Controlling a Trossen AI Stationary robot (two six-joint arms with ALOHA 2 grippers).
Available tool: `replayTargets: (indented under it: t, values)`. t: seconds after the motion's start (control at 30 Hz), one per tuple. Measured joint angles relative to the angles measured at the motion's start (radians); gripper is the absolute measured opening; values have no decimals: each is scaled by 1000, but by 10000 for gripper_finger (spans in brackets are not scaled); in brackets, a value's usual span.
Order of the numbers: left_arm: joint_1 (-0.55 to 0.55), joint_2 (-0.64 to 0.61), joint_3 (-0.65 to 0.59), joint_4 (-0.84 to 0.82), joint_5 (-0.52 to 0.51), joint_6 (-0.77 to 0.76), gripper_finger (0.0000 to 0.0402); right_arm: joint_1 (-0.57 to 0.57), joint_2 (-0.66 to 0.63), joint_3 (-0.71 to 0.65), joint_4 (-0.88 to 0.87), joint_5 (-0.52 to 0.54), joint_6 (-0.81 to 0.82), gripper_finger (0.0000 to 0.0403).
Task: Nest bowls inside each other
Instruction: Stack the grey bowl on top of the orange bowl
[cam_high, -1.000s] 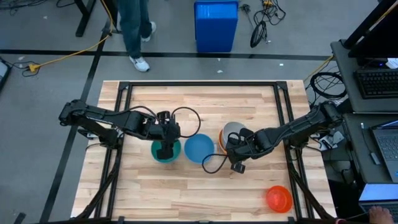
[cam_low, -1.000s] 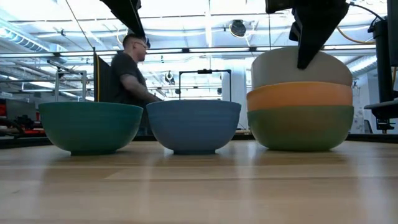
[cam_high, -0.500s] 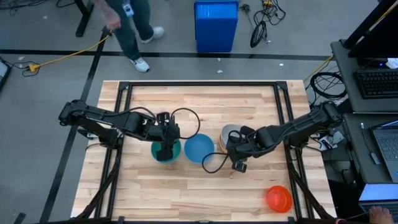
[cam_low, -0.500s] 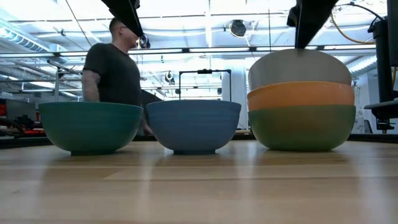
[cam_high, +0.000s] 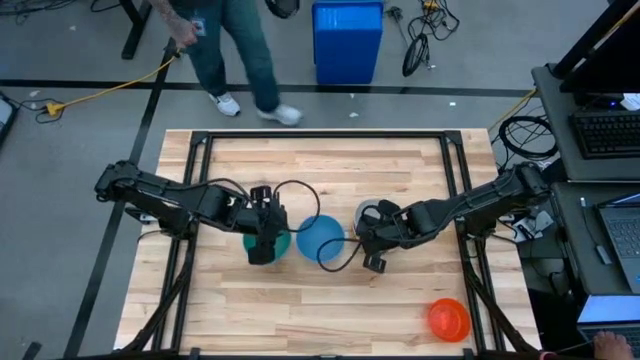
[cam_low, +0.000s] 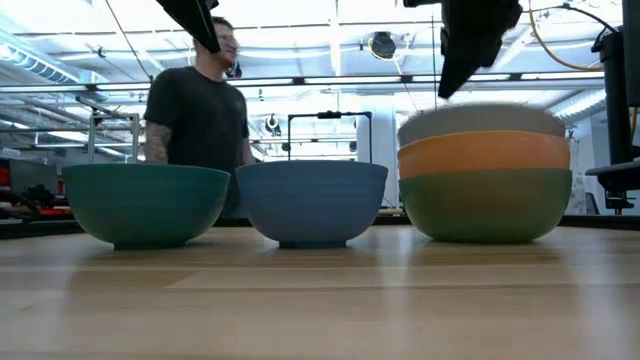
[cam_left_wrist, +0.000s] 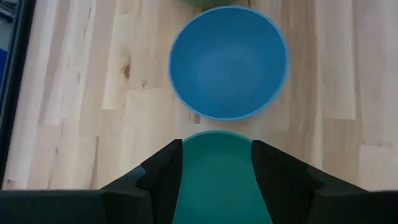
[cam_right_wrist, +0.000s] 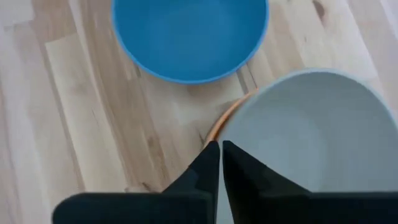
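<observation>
Three bowls stand nested right of centre: grey-white inside orange inside sage green. Left of them a blue bowl and a teal bowl stand singly on their bases. A red-orange bowl sits alone at the near right. My right gripper is shut and hangs just above the near-left rim of the grey-white bowl, clear of it in the low view. My left gripper is open high over the teal bowl.
A metal frame runs round the wooden table top. Bare wood lies along the near and far sides. A person walks past beyond the far edge, and a big blue bin stands on the floor there.
The grey-white bowl has sunk deeper into the orange bowl. My right gripper, which stood at that bowl's rim, has come off it and gone up and toward the table's left. The person behind the table has walked to the right.
</observation>
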Motion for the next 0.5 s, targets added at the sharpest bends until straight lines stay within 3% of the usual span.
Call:
replayTargets:
  t: [0.2, 0.37, 0.5]
  values:
    - [-24, 0, -48, 6, -17, -40, 180, -12, 1, -57, 50, -43, 6, 1]
    - [-31, 0, -91, 8, -20, -100, 180, 9, -9, 9, 74, -42, -10, 3]
    - [-50, 0, -124, 6, 21, -153, 180, 48, -8, 28, 175, -43, -113, 4]
